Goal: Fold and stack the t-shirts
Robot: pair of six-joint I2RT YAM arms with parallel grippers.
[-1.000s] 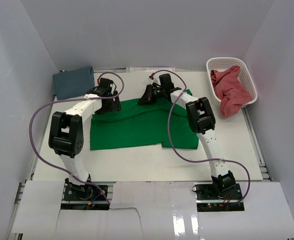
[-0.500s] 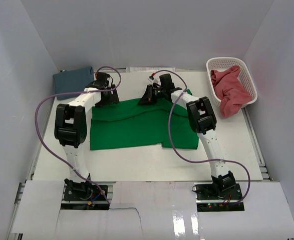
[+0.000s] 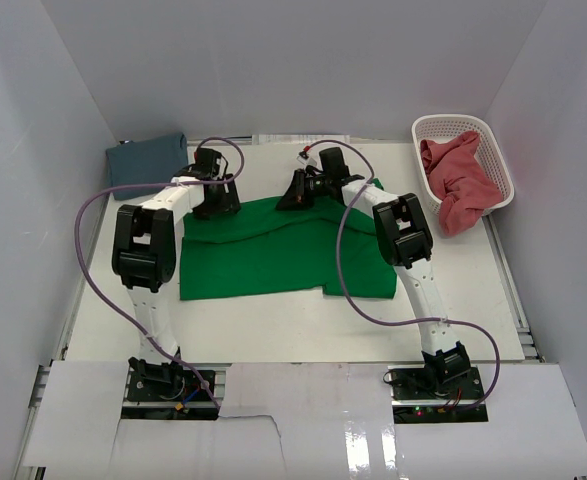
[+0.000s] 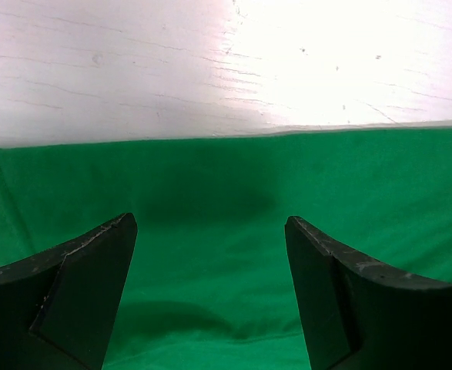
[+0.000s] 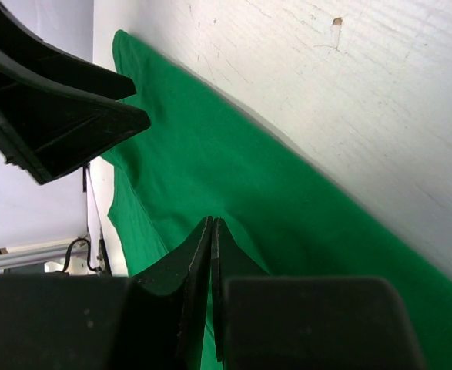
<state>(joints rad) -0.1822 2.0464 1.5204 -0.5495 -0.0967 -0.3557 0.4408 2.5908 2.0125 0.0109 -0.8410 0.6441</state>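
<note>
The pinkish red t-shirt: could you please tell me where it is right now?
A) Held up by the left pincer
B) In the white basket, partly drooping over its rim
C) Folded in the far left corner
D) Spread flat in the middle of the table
B: the pinkish red t-shirt lies crumpled in the white basket, with one end hanging over the near rim.

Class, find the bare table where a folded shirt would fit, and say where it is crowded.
Free: the near strip of table between the green shirt and the arm bases; the patch right of the right arm, nearer than the basket. Crowded: the far edge, with the left gripper, right gripper and blue shirt.
</note>
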